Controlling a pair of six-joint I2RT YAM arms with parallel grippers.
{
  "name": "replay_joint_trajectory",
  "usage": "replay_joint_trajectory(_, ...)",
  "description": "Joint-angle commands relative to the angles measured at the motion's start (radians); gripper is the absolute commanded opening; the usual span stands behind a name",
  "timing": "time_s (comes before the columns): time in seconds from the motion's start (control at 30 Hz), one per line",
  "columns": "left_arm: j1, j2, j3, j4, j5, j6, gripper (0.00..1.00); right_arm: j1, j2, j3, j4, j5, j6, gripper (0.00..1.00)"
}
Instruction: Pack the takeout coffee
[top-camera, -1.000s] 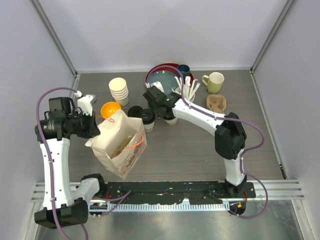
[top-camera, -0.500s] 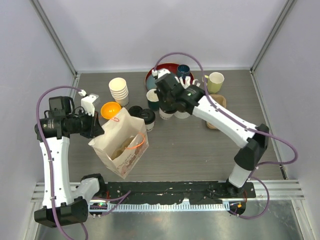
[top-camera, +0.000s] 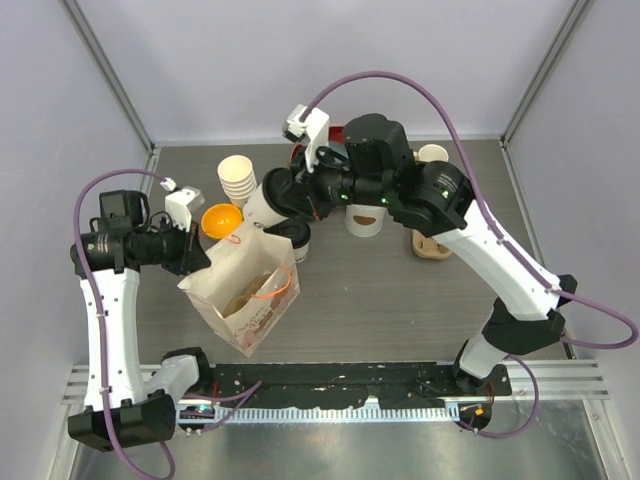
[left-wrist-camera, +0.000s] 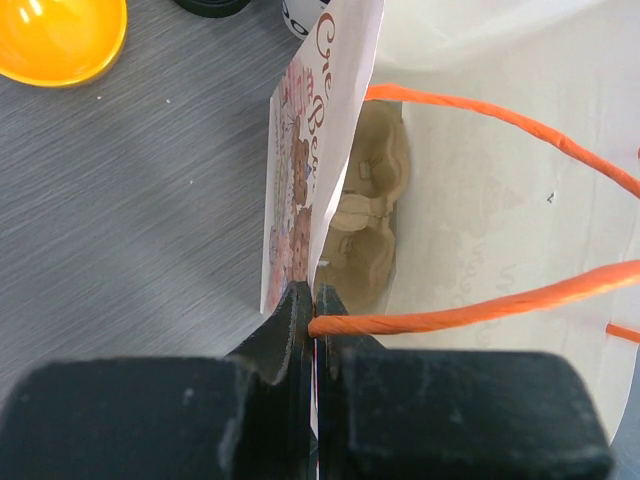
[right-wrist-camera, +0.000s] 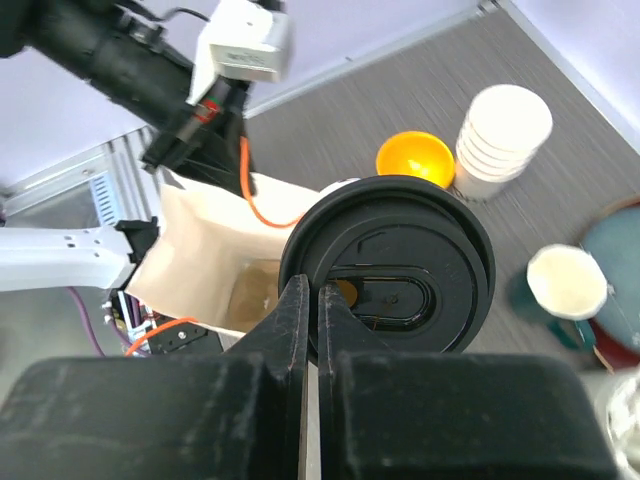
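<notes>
Transfer step: right gripper (right-wrist-camera: 312, 300), clamped on the rim of a cup (top-camera: 262, 205), holds it tilted, aloft, just far of the bag (top-camera: 245, 295); left gripper (left-wrist-camera: 315, 308) pinches the bag open. Next, likely: level the cup, lower it inside.

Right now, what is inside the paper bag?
A tan pulp cup carrier lies at the bottom of the paper bag. Nothing else shows inside; the bag's near wall hides the rest of its floor.
</notes>
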Motion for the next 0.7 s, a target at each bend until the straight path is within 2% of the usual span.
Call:
replay_joint_trajectory(0.0,0.004,0.002,0.029,-0.112,0.017,-0.018,0.0,0.035,0.095,0.102,-0.054,-0.191,-0.121,0.01)
replay_joint_trajectory(0.13,0.004,-0.002,0.023,-0.096,0.012,-0.034,0.0,0.053,0.131,0.122,-0.082,-0.288,-0.185,0.01)
replay_joint_trajectory(0.47,0.004,0.007,0.014,-0.042,-0.06,-0.087,0.0,0.064,0.169,0.11,-0.195,-0.264,-0.328,0.01)
replay_joint_trajectory(0.67,0.004,-0.001,0.015,-0.06,-0.007,-0.049,0.0,0.077,0.22,0.021,-0.139,-0.261,-0.431,0.01)
